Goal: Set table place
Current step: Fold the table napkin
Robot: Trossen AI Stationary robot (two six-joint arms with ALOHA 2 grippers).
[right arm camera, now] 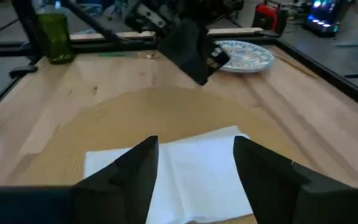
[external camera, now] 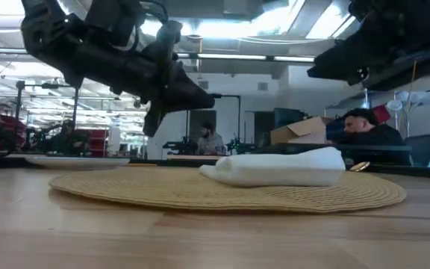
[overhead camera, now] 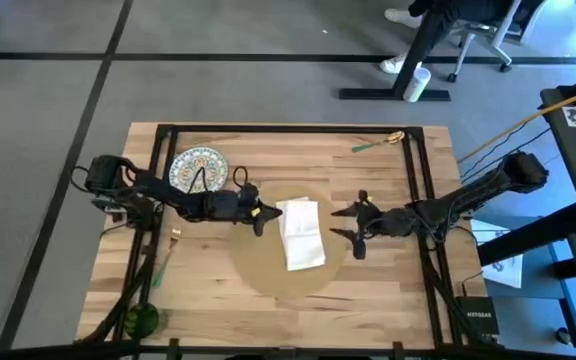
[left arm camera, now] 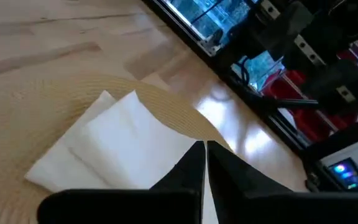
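High view is showing the table [overhead camera: 218, 290] with the round tan placemat [overhead camera: 268, 275] lying at its middle and a folded white napkin [overhead camera: 301, 235] resting on the mat's right half. A patterned plate [overhead camera: 197, 167] is sitting at the far left, off the mat. The left gripper [overhead camera: 260, 217] is hovering just left of the napkin with fingers pinched together and holding nothing; the right gripper [overhead camera: 353, 225] is hanging just right of it, fingers spread wide. Low view is showing the napkin [external camera: 282, 167] lying on the placemat [external camera: 163, 190], with the left gripper [external camera: 200, 96] hanging above the mat, clear of it. Left wrist view is looking past closed fingers [left arm camera: 194, 168] at the napkin [left arm camera: 117, 143] below. Right wrist view is showing its wide-set fingers [right arm camera: 142, 168] framing the napkin [right arm camera: 191, 174], with the plate [right arm camera: 244, 56] far beyond and a green glass [right arm camera: 55, 37] at the table's far corner.
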